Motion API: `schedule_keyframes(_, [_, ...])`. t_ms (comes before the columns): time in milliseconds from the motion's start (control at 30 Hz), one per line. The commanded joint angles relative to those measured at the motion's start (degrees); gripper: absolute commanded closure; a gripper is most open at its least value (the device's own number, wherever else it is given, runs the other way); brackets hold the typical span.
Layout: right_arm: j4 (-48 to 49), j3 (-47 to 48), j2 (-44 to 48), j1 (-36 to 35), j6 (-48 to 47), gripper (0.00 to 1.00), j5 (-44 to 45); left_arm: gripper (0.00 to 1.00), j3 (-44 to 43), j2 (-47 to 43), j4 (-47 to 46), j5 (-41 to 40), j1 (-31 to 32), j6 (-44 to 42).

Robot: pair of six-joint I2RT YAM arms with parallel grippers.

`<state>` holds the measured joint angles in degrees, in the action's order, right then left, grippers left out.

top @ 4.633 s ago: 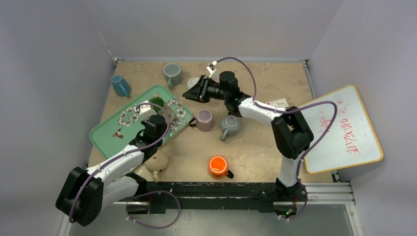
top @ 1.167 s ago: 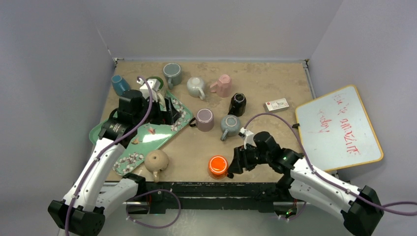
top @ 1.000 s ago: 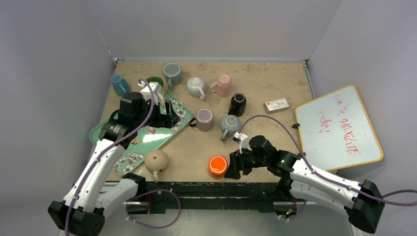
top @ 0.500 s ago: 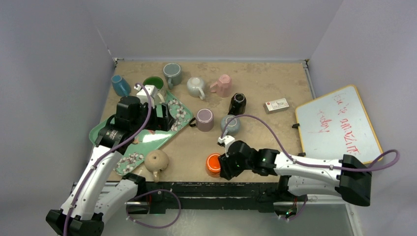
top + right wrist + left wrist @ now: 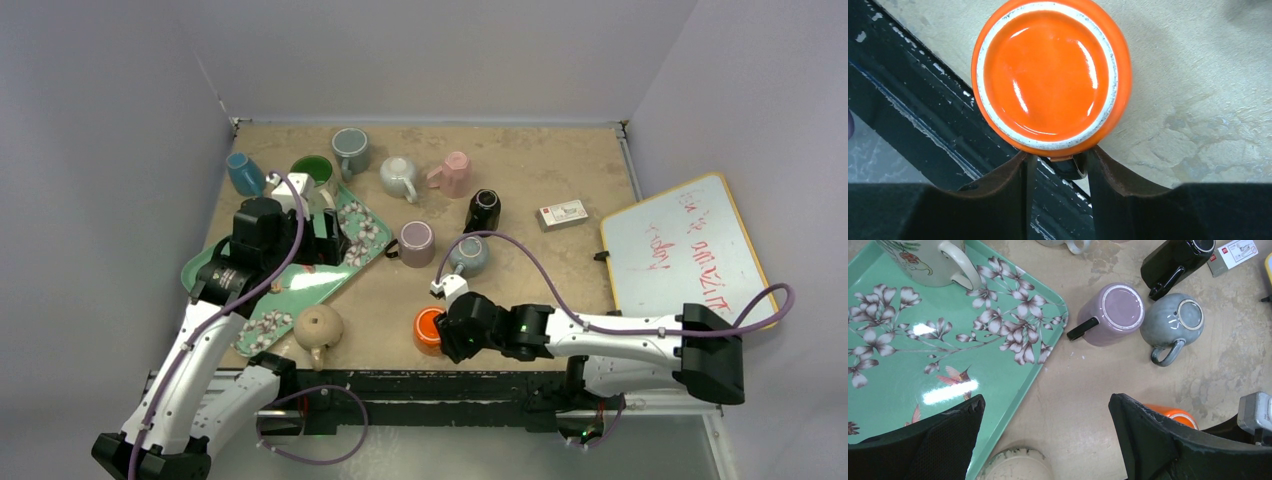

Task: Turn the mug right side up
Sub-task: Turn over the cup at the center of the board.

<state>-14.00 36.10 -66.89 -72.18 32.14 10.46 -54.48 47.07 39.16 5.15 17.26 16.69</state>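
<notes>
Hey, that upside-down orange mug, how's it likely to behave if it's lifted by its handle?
The orange mug looks glazed and glossy, so it is probably slippery and chip-prone. It seems to be rigid ceramic, likely heavyish for its size. Held by the small dark handle, it may swing or twist in the right gripper.

My top camera sat high above and behind the arm bases, looking down and forward over the whole table. The left wrist camera hung fairly high over the table's left half, facing almost straight down; it took in the right corner of the green tray, the purple mug, the grey mug and, at its lower right, a sliver of the orange mug. The right wrist camera looked down from very close at the near edge, that orange mug's base filling its frame. All three views shared that mug.
</notes>
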Motion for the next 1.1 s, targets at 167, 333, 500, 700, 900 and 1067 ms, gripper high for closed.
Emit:
schedule_keyframes(167, [-0.3, 5.5, -4.4, -2.5, 0.7, 0.62, 7.8, 0.05, 0.3, -1.5, 0.3, -2.8, -0.3, -1.0])
schedule_keyframes(333, [-0.5, 7.0, -7.2, -2.7, 0.1, 0.64, 8.7, 0.05, 0.5, -1.6, 0.3, -3.0, -0.3, -1.0])
schedule_keyframes(500, [-2.4, 9.3, -9.3, -3.6, 1.0, 0.69, 12.3, 0.06, 0.4, -1.8, 0.3, -3.4, -0.3, -1.0])
schedule_keyframes(700, [-2.0, 9.9, -9.7, -4.0, 0.4, 0.88, 13.7, 0.06, 0.4, -1.9, 0.3, -3.6, -0.3, -0.9])
schedule_keyframes(900, [-0.9, 9.7, -10.7, -4.0, 0.6, 0.96, 14.2, 0.06, 0.3, -1.6, 0.4, -4.9, -0.3, -0.1])
schedule_keyframes(1067, [0.5, 9.2, -10.6, -4.2, 2.0, 0.97, 13.6, 0.06, 0.4, -1.7, 0.7, -5.1, -0.3, 0.2])
